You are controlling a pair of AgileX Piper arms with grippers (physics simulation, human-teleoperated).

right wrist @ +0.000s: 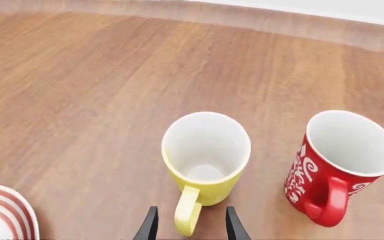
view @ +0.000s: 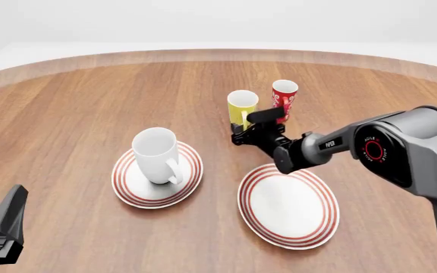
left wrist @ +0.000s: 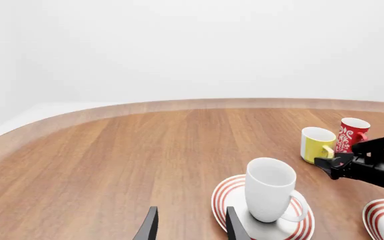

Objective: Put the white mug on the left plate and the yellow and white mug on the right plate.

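1. The white mug [view: 156, 155] stands upright on the left plate [view: 134, 189], mouth up, handle turned toward the arms' side and a little right.
2. The yellow and white mug [view: 242, 108] stands upright on the bare table [view: 74, 102], beyond the right plate [view: 288, 205], its handle pointing back at the right gripper [right wrist: 189, 225].
3. The right wrist view shows that gripper's fingers spread either side of the handle, not pinching it; the front view hides this.
4. A red mug [view: 284, 99] stands just right of the yellow one.
5. The left gripper [left wrist: 189, 226] is spread and holds nothing, near the left plate.
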